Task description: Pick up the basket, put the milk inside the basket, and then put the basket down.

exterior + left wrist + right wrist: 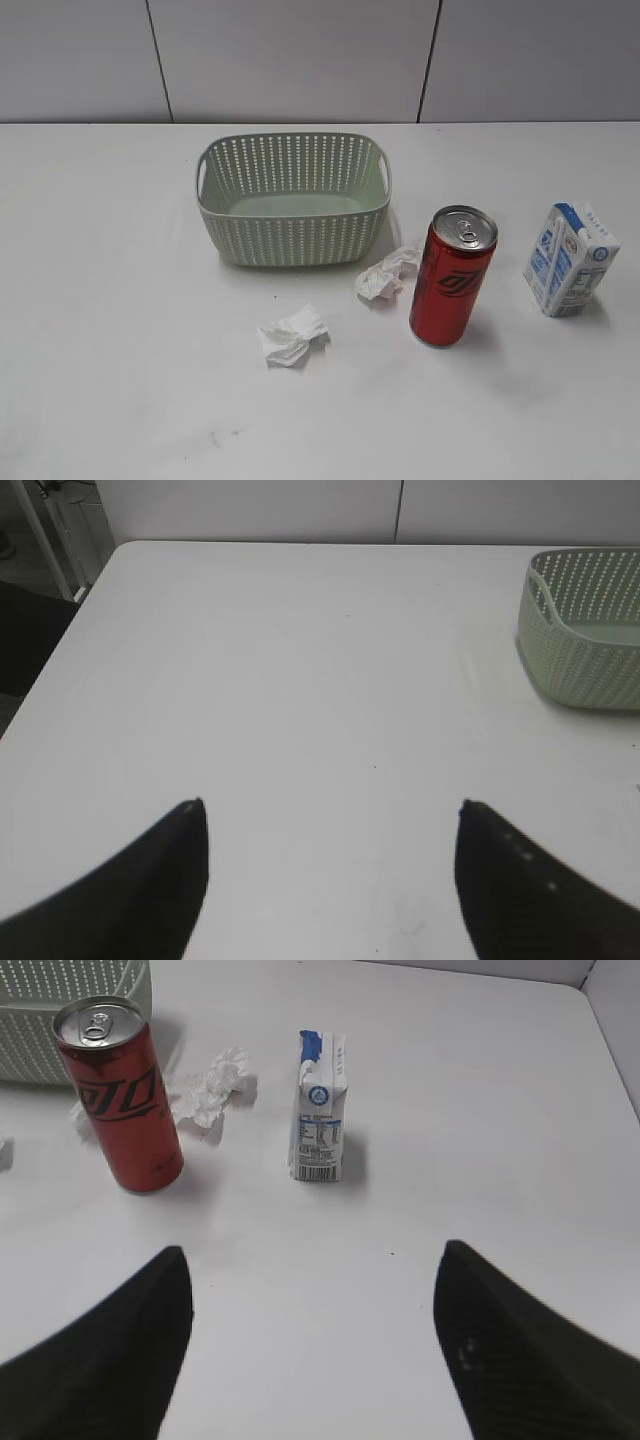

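Note:
The pale green basket (293,200) stands empty on the white table at the back centre; its left end shows in the left wrist view (585,630) at the far right. The white and blue milk carton (569,260) stands upright at the right, and shows in the right wrist view (318,1108). My left gripper (332,805) is open and empty over bare table, well left of the basket. My right gripper (315,1250) is open and empty, in front of the milk and apart from it. Neither arm shows in the exterior view.
A tall red soda can (452,276) stands between basket and milk, also in the right wrist view (118,1092). Two crumpled tissues lie near it: one (388,272) by the basket's front right corner, one (292,337) in front of the basket. The table's left edge (60,640) is near the left gripper.

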You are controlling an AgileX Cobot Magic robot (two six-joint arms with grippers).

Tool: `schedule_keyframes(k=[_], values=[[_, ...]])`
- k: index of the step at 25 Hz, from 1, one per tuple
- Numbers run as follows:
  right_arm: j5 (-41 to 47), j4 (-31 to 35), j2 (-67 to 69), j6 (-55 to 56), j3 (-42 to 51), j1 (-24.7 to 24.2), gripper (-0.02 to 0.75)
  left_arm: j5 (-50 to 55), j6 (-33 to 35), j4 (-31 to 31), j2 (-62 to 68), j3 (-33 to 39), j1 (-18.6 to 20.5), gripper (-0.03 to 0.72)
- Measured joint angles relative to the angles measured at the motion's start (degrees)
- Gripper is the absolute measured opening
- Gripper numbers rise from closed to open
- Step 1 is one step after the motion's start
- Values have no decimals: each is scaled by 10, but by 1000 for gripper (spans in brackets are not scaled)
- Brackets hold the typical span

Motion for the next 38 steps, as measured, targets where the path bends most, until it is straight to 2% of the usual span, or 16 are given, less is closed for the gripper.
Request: schedule_keyframes(k=[15,22,29,38], values=[[0,4,0,0,0,0,590,0,0,-4,0,0,0,587],[0,4,0,0,0,0,590,-27,0,-49,14,-9,0,587],[0,4,0,0,0,0,590,-95,7,-62,152,-62,0,587],[0,5,0,0,0,0,590,-110,24,-62,411,-170,-1,569]])
